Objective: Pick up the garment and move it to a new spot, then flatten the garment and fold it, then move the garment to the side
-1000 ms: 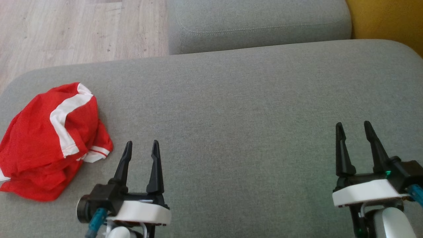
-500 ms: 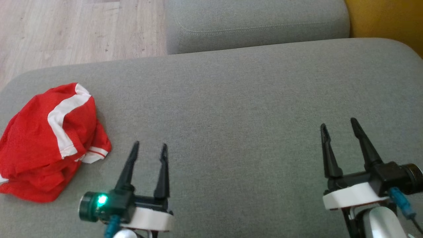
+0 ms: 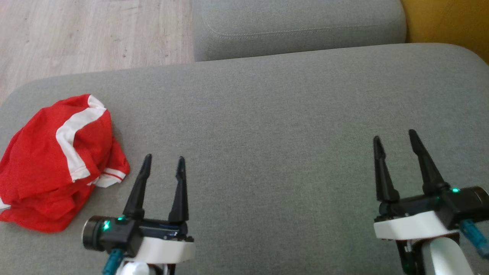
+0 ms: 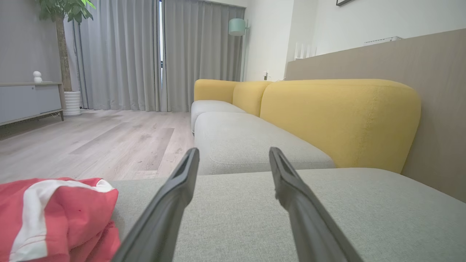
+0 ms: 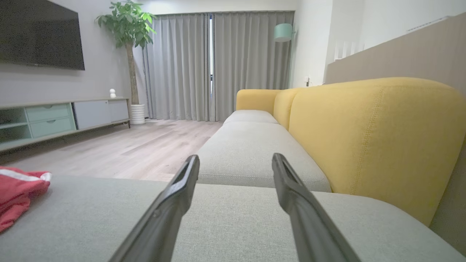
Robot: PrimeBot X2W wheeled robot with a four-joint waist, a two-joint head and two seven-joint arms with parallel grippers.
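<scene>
Looking down from the head view, we see one red garment (image 3: 42, 168) lying in a crumpled heap on a grey sofa seat (image 3: 267, 114). It sits just beside our left claw (image 3: 164, 157), on that claw's outer left side, near its fingers but apart from them. Our right claw (image 3: 394, 134) hovers well away from the garment, on the far side of the left claw. Both claws are spread wide with their fingers pointing forward over the seat, and neither has hold of anything. The garment looks like thin sports mesh with one broad white band (image 3: 70, 137) across it and a white-trimmed hem (image 3: 110, 177) on the edge nearest the left claw. We judge it to be light, soft and limp. It should sag and drape from wherever it is pinched and will not keep any shape by itself. The trimmed hem corner closest to the left claw, or a raised fold along the top of the heap, seems the best place to take hold, as a pinch there may catch one layer, not the whole bundle. By count there are one garment, two claws with two dark fingers each, and two grey seat cushions, the second seat cushion (image 3: 298, 26) lying ahead of both claws. Wooden floor (image 3: 95, 34) lies ahead and to the left, and a yellow backrest (image 3: 447, 23) rises ahead and to the right.
</scene>
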